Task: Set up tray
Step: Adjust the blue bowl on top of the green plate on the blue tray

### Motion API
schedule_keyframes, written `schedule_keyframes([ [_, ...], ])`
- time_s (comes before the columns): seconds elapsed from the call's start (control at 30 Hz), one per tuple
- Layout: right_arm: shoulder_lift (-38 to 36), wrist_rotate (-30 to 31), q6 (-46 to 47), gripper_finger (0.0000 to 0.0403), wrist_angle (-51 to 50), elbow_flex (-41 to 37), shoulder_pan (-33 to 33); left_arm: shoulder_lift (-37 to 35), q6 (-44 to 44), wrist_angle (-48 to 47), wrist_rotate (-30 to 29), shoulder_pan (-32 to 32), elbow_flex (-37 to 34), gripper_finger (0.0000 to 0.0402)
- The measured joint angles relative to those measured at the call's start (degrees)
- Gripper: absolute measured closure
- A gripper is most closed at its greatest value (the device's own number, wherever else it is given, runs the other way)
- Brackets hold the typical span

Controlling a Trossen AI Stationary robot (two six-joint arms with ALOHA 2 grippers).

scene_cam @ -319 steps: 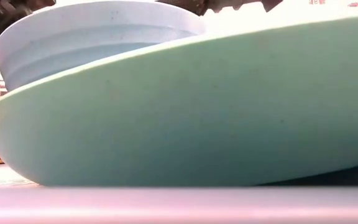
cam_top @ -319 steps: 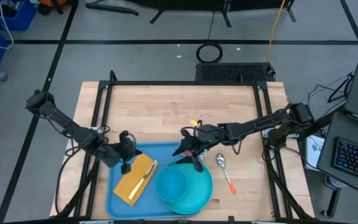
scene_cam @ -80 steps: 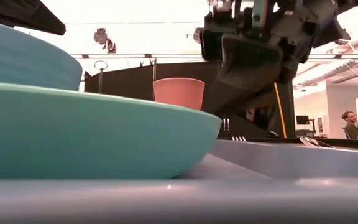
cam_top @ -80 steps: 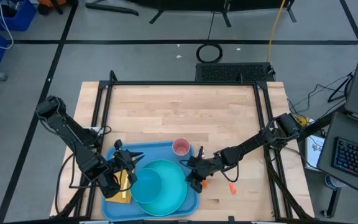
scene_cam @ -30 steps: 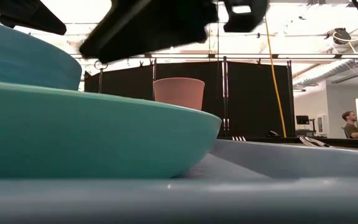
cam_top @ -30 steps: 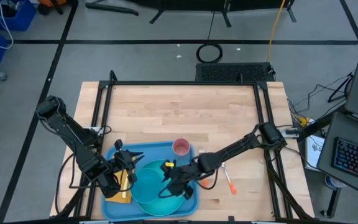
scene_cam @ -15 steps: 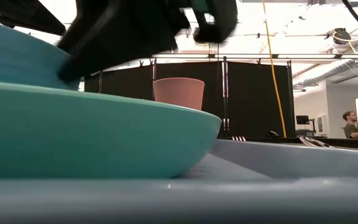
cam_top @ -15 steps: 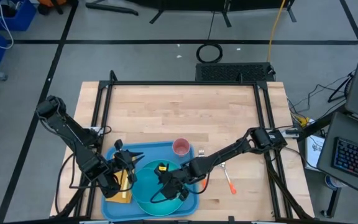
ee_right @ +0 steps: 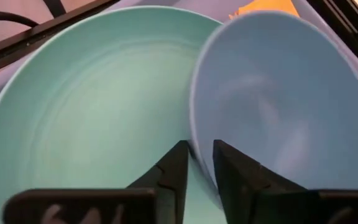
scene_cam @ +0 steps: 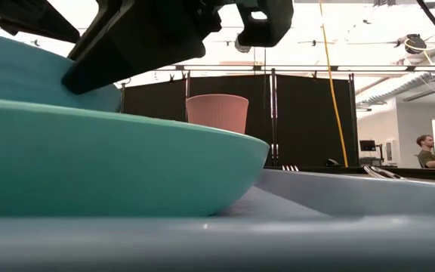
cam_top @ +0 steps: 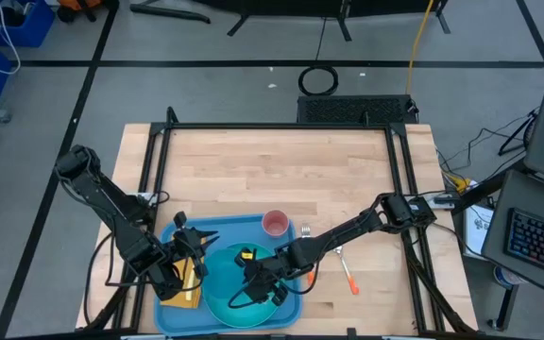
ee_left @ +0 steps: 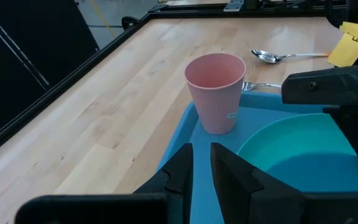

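- The tray (cam_top: 179, 232) lies at the desk's (cam_top: 281, 170) near edge, left of the middle — light blue, flat on the wood.
- The right gripper (ee_right: 196, 163) reaches over the tray from its right side; its fingers pinch the rim of the pale blue bowl (ee_right: 278, 99), one finger inside and one outside.
- That bowl sits on the round teal plate (ee_right: 86, 112), which fills most of the tray's near half.
- The left gripper (ee_left: 201, 163) hangs over the tray's left end, fingers nearly together with nothing between them — a narrow gap shows.
- A pink cup (cam_top: 275, 224) stands upright in the tray's far right corner.
- A yellow napkin (cam_top: 189, 281) lies at the tray's left end.
- A spoon (ee_left: 284, 56) lies on bare wood off the tray's right edge.
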Motion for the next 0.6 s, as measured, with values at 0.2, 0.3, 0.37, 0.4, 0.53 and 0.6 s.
schedule_keyframes([
  [0.2, 0.0, 0.0, 1.2, 0.0378, -0.8, 0.0, 0.0, 0.0, 0.1, 0.0, 0.0, 0.0, 0.0, 0.0339],
  [0.3, 0.0, 0.0, 2.0, 0.0393, -1.6, 0.0, 0.0, 0.0, 0.1, -0.1, 0.0, 0.0, 0.0, 0.0339],
  [0.37, 0.0, 0.0, 2.0, 0.0397, -2.0, -0.1, 0.1, 0.0, 0.1, -0.1, 0.0, 0.0, 0.0, 0.0339],
  [0.4, 0.0, 0.0, 2.0, 0.0398, -2.2, -0.1, 0.2, 0.0, 0.1, -0.1, 0.0, 0.0, 0.0, 0.0339],
  [0.53, 0.0, 0.1, 1.9, 0.0395, -2.4, -0.1, 0.7, 0.0, 0.1, -0.2, 0.0, 0.0, 0.0, 0.0339],
  [0.6, 0.0, 0.1, 2.0, 0.0395, -2.4, -0.1, 0.9, 0.0, 0.0, -0.2, 0.0, 0.0, 0.0, 0.0339],
])
